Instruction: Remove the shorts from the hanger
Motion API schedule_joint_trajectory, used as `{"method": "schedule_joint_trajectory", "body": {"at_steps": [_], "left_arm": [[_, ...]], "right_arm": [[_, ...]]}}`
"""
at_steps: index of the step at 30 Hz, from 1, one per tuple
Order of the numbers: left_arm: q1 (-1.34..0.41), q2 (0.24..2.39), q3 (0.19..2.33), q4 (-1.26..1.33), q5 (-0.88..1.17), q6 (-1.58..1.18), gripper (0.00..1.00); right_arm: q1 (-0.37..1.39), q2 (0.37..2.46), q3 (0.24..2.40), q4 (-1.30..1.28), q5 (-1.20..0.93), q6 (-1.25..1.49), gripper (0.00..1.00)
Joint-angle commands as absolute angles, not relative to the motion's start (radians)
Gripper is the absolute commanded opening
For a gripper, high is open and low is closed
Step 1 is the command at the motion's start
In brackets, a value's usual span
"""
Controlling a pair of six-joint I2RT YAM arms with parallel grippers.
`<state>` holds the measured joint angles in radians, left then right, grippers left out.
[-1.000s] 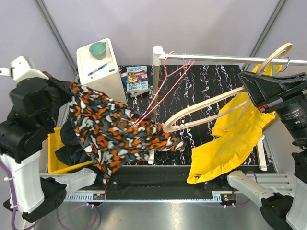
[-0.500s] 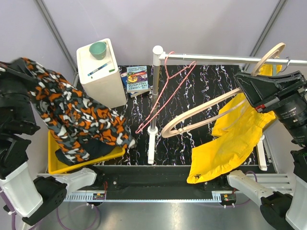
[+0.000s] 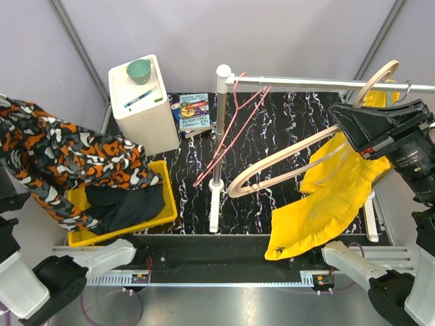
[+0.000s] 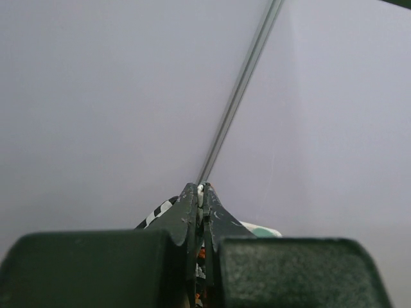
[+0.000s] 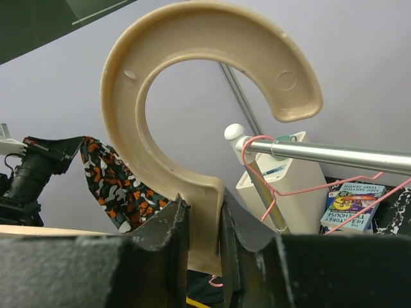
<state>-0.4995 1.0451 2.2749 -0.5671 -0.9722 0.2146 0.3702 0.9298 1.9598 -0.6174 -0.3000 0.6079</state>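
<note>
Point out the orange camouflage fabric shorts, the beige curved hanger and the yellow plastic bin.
orange camouflage fabric shorts (image 3: 75, 163): top view, middle of the draped cloth.
beige curved hanger (image 5: 212, 25): right wrist view, top of its hook.
yellow plastic bin (image 3: 171, 198): top view, right wall.

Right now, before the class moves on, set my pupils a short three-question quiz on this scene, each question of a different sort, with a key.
1. True or false: the camouflage shorts hang on the beige hanger.
2. What do the right arm's jaws clamp? A: the pink wire hanger. B: the beige hanger, on its neck just below the hook. C: the yellow garment.
3. Fill the gap: on top of the white box stands a green ____.

Key
1. False: the shorts are off the hanger, held out to the left.
2. B
3. cup
</note>
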Motion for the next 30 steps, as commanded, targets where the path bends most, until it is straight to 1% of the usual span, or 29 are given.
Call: {"method": "schedule_joint_trajectory", "body": {"at_steps": [1, 3, 7, 8, 9, 11, 13, 14, 15, 16, 17, 18, 19, 20, 22, 23, 25, 26, 30], "left_arm": [[-0.581, 0.957, 2.178, -0.502, -1.077, 0.259, 0.0], [-0.644, 0.922, 2.108, -0.503, -1.132, 0.253, 0.0], [-0.77, 0.882, 1.953, -0.557, -1.271, 0.123, 0.0], [-0.793, 0.874, 1.857, -0.56, -1.285, 0.098, 0.0], [-0.796, 0.862, 1.812, -0.574, -1.281, 0.068, 0.0], [-0.795, 0.853, 1.714, -0.658, -1.259, -0.084, 0.0], [-0.789, 0.841, 1.633, -0.676, -1.244, -0.177, 0.0], [-0.754, 0.838, 1.553, -0.69, -1.209, -0.213, 0.0], [-0.715, 0.836, 1.519, -0.71, -1.16, -0.254, 0.0], [-0.66, 0.842, 1.488, -0.769, -1.015, -0.361, 0.0], [-0.521, 0.847, 1.424, -0.784, -0.927, -0.406, 0.0], [-0.453, 0.851, 1.387, -0.787, -0.838, -0.437, 0.0], [-0.395, 0.856, 1.35, -0.784, -0.702, -0.49, 0.0], [-0.306, 0.859, 1.289, -0.778, -0.649, -0.511, 0.0], [-0.227, 0.861, 1.24, -0.77, -0.525, -0.59, 0.0], [-0.145, 0.862, 1.201, -0.762, -0.478, -0.612, 0.0], [-0.071, 0.861, 1.166, -0.741, -0.366, -0.661, 0.0], [-0.019, 0.862, 1.142, -0.741, -0.347, -0.675, 0.0], [0.081, 0.873, 1.072, -0.758, -0.282, -0.752, 0.0]], "right_arm": [[0.373, 0.956, 1.988, -0.594, -0.316, 0.611, 0.0], [0.373, 0.959, 1.985, -0.591, -0.321, 0.615, 0.0], [0.373, 0.962, 1.971, -0.58, -0.322, 0.633, 0.0], [0.373, 0.963, 1.968, -0.575, -0.325, 0.638, 0.0], [0.373, 0.963, 1.962, -0.572, -0.331, 0.641, 0.0], [0.373, 0.966, 1.959, -0.569, -0.345, 0.652, 0.0], [0.373, 0.971, 1.956, -0.571, -0.354, 0.666, 0.0], [0.373, 0.971, 1.954, -0.569, -0.362, 0.67, 0.0], [0.373, 0.973, 1.954, -0.571, -0.367, 0.673, 0.0], [0.373, 0.974, 1.954, -0.569, -0.373, 0.681, 0.0], [0.373, 0.974, 1.953, -0.569, -0.377, 0.684, 0.0], [0.374, 0.974, 1.951, -0.569, -0.38, 0.686, 0.0], [0.373, 0.971, 1.951, -0.571, -0.382, 0.695, 0.0], [0.373, 0.973, 1.951, -0.571, -0.388, 0.698, 0.0], [0.373, 0.973, 1.957, -0.581, -0.397, 0.703, 0.0], [0.373, 0.974, 1.96, -0.589, -0.402, 0.703, 0.0], [0.374, 0.979, 1.973, -0.604, -0.408, 0.703, 0.0], [0.373, 0.979, 1.973, -0.607, -0.41, 0.706, 0.0], [0.373, 0.982, 1.97, -0.607, -0.416, 0.712, 0.0]]}}
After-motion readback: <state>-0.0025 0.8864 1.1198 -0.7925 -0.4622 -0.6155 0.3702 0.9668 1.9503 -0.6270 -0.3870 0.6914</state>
